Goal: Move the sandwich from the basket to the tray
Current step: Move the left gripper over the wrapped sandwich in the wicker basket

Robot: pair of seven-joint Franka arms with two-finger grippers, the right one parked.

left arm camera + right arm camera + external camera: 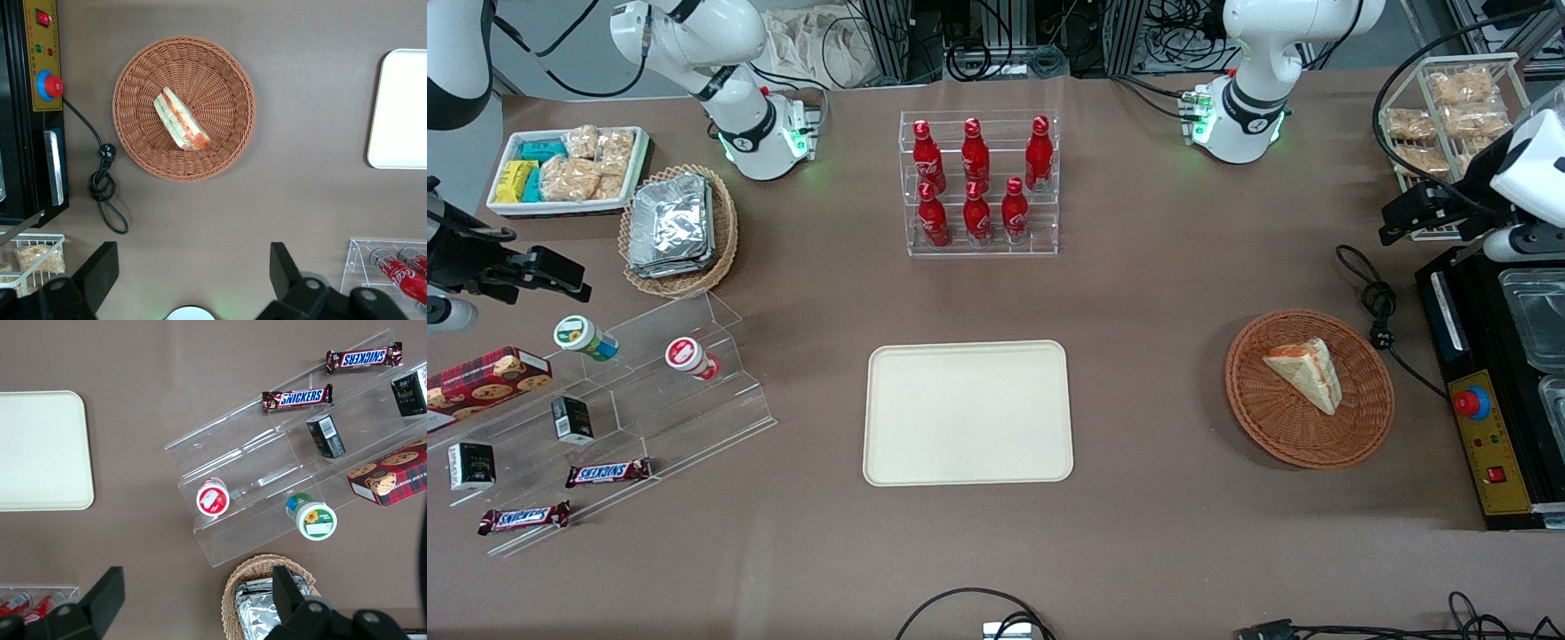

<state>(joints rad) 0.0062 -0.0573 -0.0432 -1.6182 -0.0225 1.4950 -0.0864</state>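
Tray (967, 413) bare | sandwich (181, 120) in basket (227, 80) | claw (190, 270) spread above, apart

Bare table (1147, 373) lies between the basket (1280, 431) and the tray (967, 413), an open lane. The end effector (190, 270), fingers spread, hangs above open table near the basket. A coiled cable (1378, 311) and black machine (1494, 391) flank the basket toward the working arm's end; the bottle rack (980, 182) stands farther from the front camera than the tray.

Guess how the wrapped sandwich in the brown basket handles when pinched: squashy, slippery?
The sandwich is soft white bread, so it probably squashes under a firm pinch. Its clear wrap may be slippery. It lies flat in the basket, unlikely to roll. The gripper hangs open, high above the table.
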